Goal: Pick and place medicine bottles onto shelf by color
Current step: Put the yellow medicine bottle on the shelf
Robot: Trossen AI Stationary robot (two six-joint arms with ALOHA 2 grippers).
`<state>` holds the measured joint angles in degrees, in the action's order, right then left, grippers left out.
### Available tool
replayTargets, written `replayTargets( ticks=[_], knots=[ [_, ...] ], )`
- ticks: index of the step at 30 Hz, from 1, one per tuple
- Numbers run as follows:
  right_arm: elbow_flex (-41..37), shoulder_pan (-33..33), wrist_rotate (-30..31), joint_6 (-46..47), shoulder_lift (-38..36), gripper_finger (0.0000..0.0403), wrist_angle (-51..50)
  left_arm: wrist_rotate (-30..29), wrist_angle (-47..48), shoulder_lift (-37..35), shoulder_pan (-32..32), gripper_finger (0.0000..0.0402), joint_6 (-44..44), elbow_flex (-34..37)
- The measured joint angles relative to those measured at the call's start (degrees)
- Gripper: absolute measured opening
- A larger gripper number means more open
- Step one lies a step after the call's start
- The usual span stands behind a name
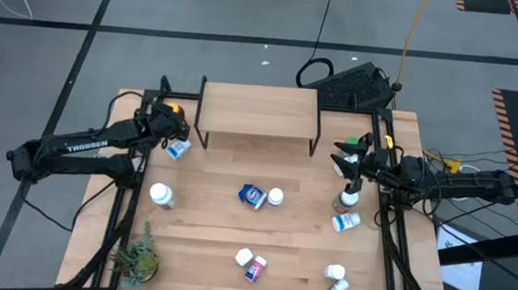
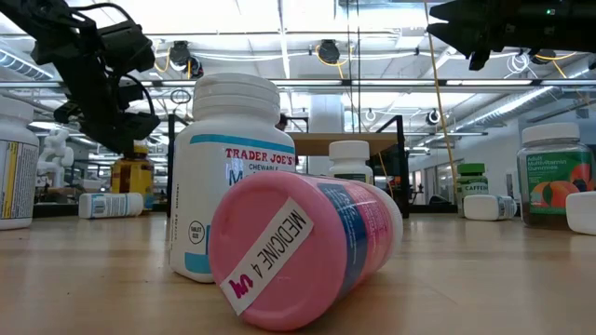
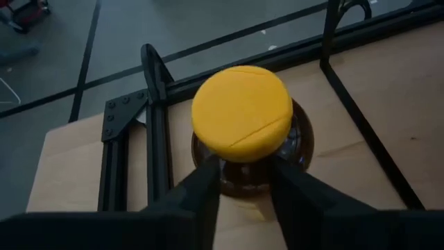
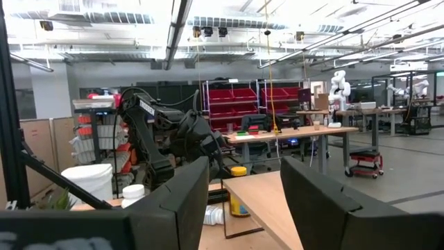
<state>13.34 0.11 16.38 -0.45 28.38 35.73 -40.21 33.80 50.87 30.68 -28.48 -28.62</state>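
Currently: counter (image 1: pixel 204 252) strewn with medicine bottles, mostly toppled, awaiting sorting. Shelf (image 1: pixel 258 110) at far edge, top bare, nothing placed yet. Left pincer (image 3: pixel 243 182) at far-left corner beside shelf, fingers pressed onto amber yellow-capped bottle (image 3: pixel 243 121), upright, likely about to lift. Right pincer (image 4: pixel 243 194) raised over right side, fingers apart, holding nothing, waiting. Pink-labelled bottle (image 2: pixel 303 247) on its side near front.
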Motion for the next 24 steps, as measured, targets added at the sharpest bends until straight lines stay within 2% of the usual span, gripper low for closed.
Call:
replayTargets(
  ticks=[6,10,16,20,24],
  knots=[
    [0.0,0.0,0.0,0.0,0.0,0.0176,-0.7,1.2,-0.1,0.0,0.0,0.0068,0.4,0.0],
    [0.0,0.0,0.0,0.0,0.0,0.0176,-0.9,2.0,2.1,0.0,0.0,0.0078,-0.6,-1.3],
    [0.0,0.0,0.0,0.0,0.0,0.0176,-2.2,3.1,6.7,-0.3,-0.1,0.0163,-0.7,-7.3],
    [0.0,0.0,0.0,0.7,0.0,0.0176,-2.2,0.9,3.2,-0.3,0.2,0.0236,1.8,-8.3],
    [0.0,0.0,0.0,1.5,0.0,0.0176,-2.6,1.5,1.0,0.3,0.9,0.0295,2.2,-8.3]
  ],
)
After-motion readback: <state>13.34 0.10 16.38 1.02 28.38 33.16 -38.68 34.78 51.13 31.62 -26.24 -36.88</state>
